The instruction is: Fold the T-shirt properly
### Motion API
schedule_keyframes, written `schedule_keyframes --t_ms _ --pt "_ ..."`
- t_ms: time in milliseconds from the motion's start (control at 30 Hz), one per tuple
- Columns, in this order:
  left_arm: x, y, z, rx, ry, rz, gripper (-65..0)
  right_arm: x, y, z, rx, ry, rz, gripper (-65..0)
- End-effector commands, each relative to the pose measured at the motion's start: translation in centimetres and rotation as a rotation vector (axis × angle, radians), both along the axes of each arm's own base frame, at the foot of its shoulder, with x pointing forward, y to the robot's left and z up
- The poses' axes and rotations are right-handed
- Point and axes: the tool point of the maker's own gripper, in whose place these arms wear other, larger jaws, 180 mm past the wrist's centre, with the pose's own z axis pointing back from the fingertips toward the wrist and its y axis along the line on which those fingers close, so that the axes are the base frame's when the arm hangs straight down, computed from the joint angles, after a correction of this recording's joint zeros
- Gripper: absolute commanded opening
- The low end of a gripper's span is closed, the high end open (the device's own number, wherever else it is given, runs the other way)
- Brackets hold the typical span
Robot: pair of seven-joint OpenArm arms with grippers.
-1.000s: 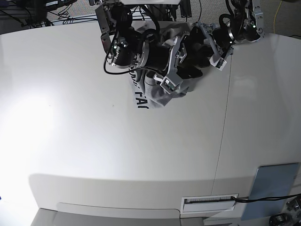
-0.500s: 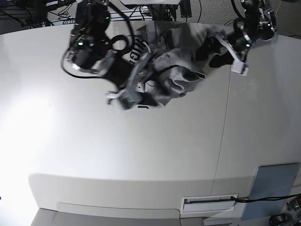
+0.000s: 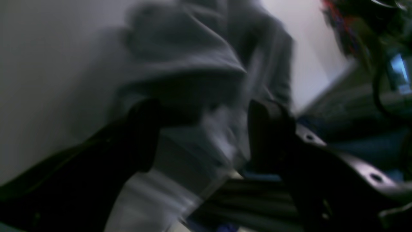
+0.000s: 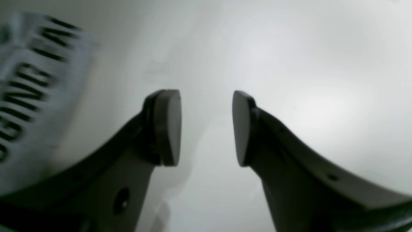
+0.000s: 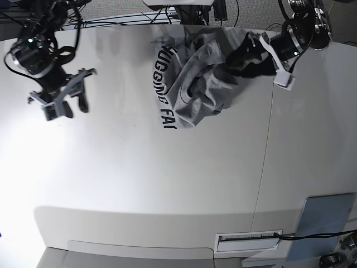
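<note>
The grey T-shirt (image 5: 198,84) lies crumpled at the table's far middle, with black lettering (image 5: 162,89) along its left side. My left gripper (image 5: 245,60) is at the shirt's right edge. In the blurred left wrist view its jaws (image 3: 199,129) stand wide apart with grey cloth (image 3: 193,64) between and beyond them. My right gripper (image 5: 67,109) is open and empty over bare table, far left of the shirt. In the right wrist view it (image 4: 206,125) holds nothing, and the shirt's lettering (image 4: 29,83) shows at the left edge.
A flat grey-blue pad (image 5: 326,220) lies at the near right corner, with a white labelled slot (image 5: 248,239) beside it. A seam (image 5: 266,145) runs down the table's right part. Cables and stands crowd the far edge (image 5: 189,11).
My right gripper has left the shirt and swung far left. The shirt has stayed on the table. My left gripper has stayed at the shirt's right edge.
</note>
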Motion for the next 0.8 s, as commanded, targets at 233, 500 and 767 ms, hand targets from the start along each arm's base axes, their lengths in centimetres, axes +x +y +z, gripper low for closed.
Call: schedule_keyframes --t_ms 233,500,767 --pt "-2.0 -1.9 -0.1 -0.012 0.055 -0.130 -24.0 0.2 -1.0 1.5 -0.013 -0.053 -0.008 -39.2" --pt "-3.1 -3.2 -2.9 0.095 0.163 -0.166 -24.0 0.2 -1.0 1.5 -0.014 -0.051 -0.008 -39.2" --pt "-2.2 -3.7 -3.8 0.138 0.164 -0.119 -38.7 0.2 -1.0 1.5 -0.014 -0.051 -0.008 -39.2"
